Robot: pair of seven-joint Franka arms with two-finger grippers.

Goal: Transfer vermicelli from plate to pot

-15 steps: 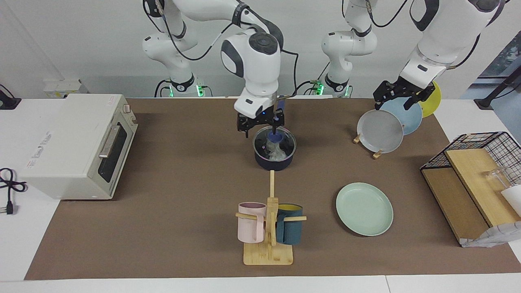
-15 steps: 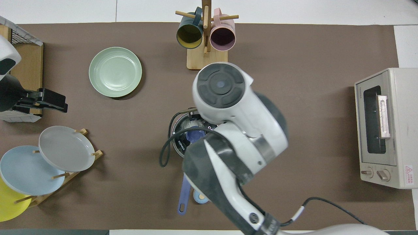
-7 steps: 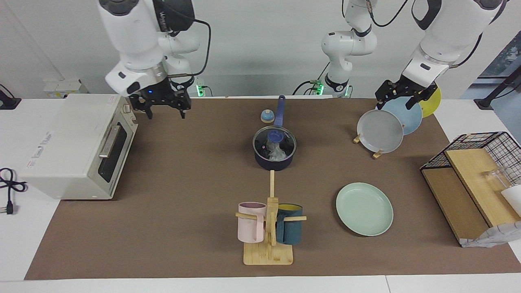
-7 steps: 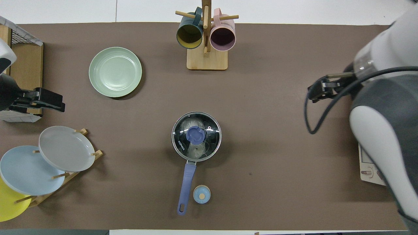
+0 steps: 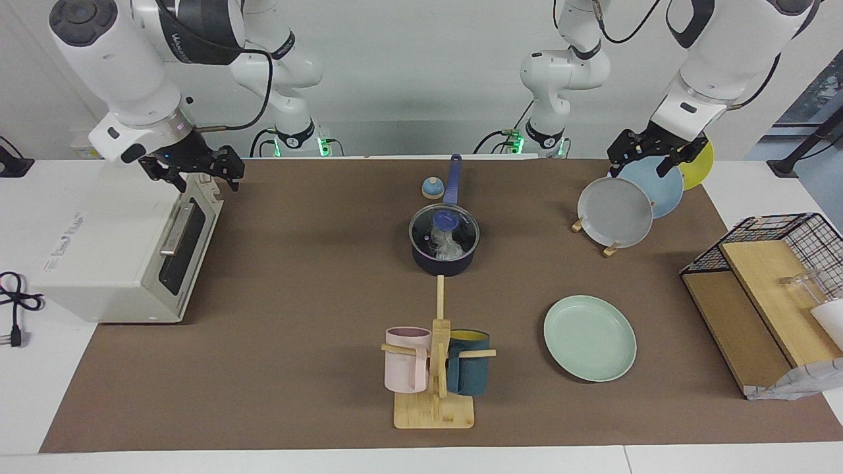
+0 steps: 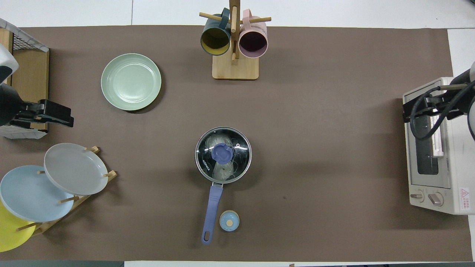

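The dark pot (image 5: 443, 258) with a long blue handle stands mid-table under a glass lid with a blue knob (image 6: 222, 153). The pale vermicelli (image 5: 450, 246) lies inside it, seen through the lid, and also shows in the overhead view (image 6: 219, 170). The mint-green plate (image 5: 589, 338) is bare, farther from the robots and toward the left arm's end; it also shows in the overhead view (image 6: 131, 82). My right gripper (image 5: 197, 176) is open and empty over the toaster oven. My left gripper (image 5: 637, 164) is open and empty over the plate rack and waits.
A white toaster oven (image 5: 118, 237) stands at the right arm's end. A rack with grey, blue and yellow plates (image 5: 616, 210) stands near the left arm. A wooden mug stand (image 5: 435, 368) holds pink and teal mugs. A small blue round object (image 6: 229, 220) lies beside the pot handle. A wire basket (image 5: 770, 263) stands at the left arm's end.
My right gripper has left the pot lid and swung away to over the toaster oven, open and empty. The lidded pot has stayed put. The left arm has barely moved.
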